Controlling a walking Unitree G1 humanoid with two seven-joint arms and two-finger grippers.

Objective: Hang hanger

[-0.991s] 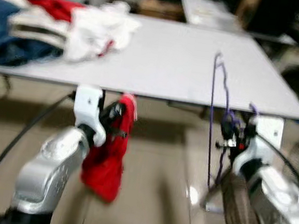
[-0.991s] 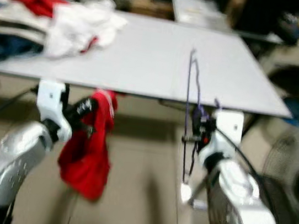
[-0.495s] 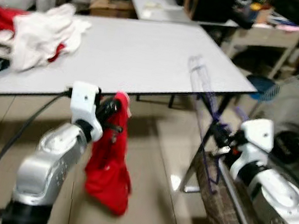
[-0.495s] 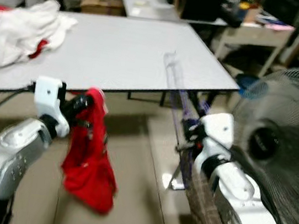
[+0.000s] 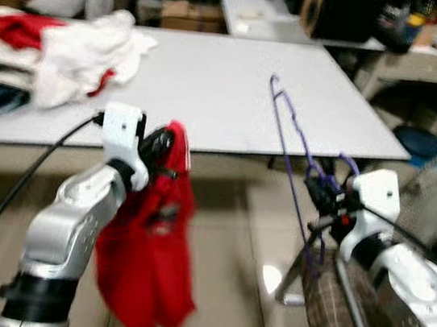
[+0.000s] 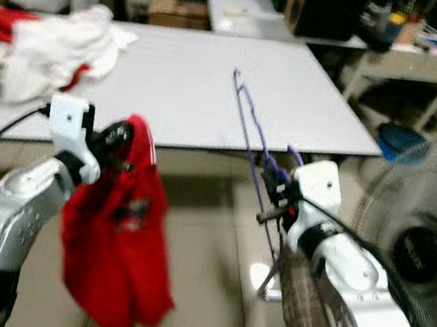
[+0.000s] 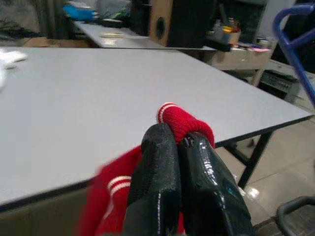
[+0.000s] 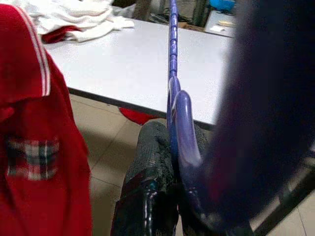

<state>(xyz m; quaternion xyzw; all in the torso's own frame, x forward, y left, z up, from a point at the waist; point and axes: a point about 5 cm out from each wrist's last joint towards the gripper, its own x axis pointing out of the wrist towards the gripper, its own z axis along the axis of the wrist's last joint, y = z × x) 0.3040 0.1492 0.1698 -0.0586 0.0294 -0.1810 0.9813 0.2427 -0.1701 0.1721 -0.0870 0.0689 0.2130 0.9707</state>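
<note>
Left eye view has the grey worktop [image 5: 212, 89] as its anchor: before its near edge, the left end effector [image 5: 158, 145] is clamped on a red garment [image 5: 148, 259] that hangs down toward the tiled floor [image 5: 224, 237]. Beside it, also before that near edge, the right end effector [image 5: 321, 201] is closed on a purple hanger [image 5: 288, 133], whose thin frame rises tilted over the worktop. A pile of white and red clothes [image 5: 54, 59] lies on the worktop's far left part.
</note>
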